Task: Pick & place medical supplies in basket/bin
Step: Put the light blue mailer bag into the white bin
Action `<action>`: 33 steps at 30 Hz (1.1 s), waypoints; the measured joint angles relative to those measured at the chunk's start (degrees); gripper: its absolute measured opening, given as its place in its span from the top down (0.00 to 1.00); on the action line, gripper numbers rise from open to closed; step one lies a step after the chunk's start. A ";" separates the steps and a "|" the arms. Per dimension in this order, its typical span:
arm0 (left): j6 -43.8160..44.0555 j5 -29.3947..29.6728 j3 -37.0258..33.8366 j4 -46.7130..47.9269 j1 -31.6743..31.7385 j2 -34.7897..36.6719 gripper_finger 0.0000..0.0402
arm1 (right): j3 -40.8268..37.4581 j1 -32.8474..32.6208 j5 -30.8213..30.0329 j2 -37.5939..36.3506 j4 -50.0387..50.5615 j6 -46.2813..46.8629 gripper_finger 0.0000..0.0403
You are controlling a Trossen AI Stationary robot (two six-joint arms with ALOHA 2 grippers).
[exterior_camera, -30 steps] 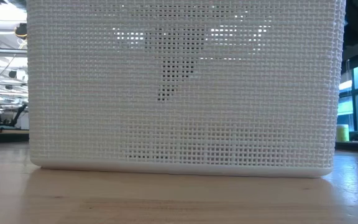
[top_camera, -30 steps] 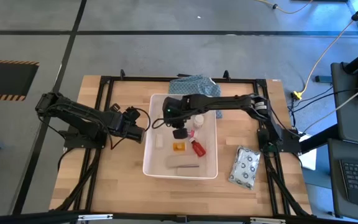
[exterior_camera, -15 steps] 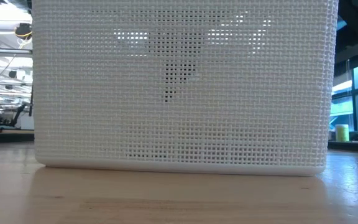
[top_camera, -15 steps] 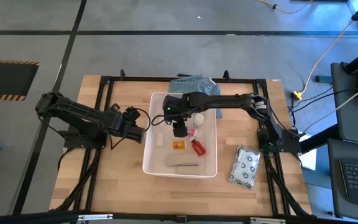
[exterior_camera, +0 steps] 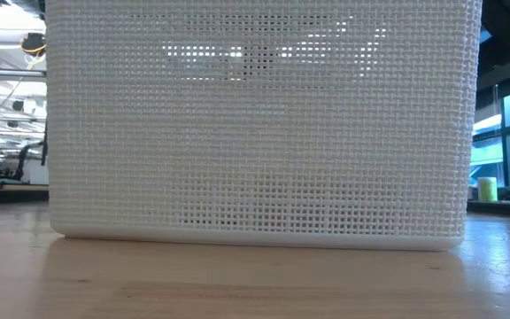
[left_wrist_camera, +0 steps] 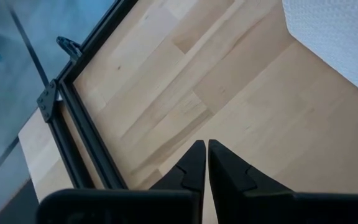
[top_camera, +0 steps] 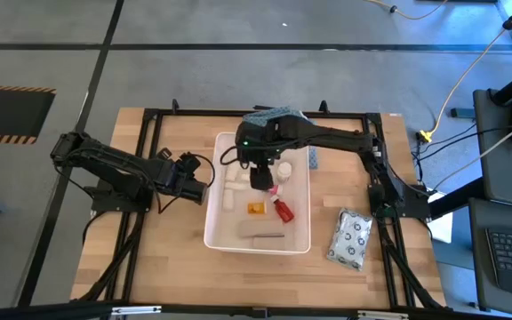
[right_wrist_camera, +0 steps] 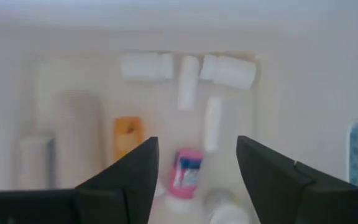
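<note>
Up and back goes the right arm; its fingers [right_wrist_camera: 191,168] now hang wide and empty over the bin [top_camera: 302,233]. Supplies lie inside; the pouch [top_camera: 350,237] waits on the bench [top_camera: 176,258]. Left fingers [left_wrist_camera: 202,163] stay closed. Reach for the pouch next, slowly.

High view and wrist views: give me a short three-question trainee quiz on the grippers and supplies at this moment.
1. True or false: the right gripper is open and empty above the white basket.
2. Which item lies on the table outside the basket? A) orange item B) grey patterned pouch C) red bottle
3. Fill in: the left gripper is ____ over bare table.

Key: 1 true. 2 B, the grey patterned pouch; the orange item and red bottle are inside. 3 shut.
</note>
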State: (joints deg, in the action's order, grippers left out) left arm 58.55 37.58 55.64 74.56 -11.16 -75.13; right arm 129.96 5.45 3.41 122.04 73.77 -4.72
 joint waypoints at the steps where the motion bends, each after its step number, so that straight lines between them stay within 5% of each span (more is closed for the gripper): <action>1: 0.39 0.00 0.00 0.01 0.00 0.00 0.97 | 1.72 -0.40 0.04 0.00 1.89 0.66 0.46; 9: 0.72 0.39 0.00 -0.02 0.00 0.00 0.97 | 2.94 -5.22 -0.10 -3.75 11.67 8.16 0.46; 13: 0.73 0.39 0.00 0.00 0.00 0.00 0.97 | 2.88 -10.34 -5.72 -5.58 12.88 11.50 0.46; 25: 0.87 1.41 0.00 -0.02 -0.02 -0.02 0.97 | 2.90 -30.86 -22.92 -14.81 16.33 28.77 0.46; 33: 0.69 5.00 0.00 -0.02 -0.02 -0.02 0.97 | 0.05 -44.62 -24.19 -14.88 16.20 39.72 0.46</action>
State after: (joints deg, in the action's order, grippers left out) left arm 59.24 42.58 55.64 74.54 -11.18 -75.16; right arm 130.00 -39.17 -20.78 107.15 89.97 35.00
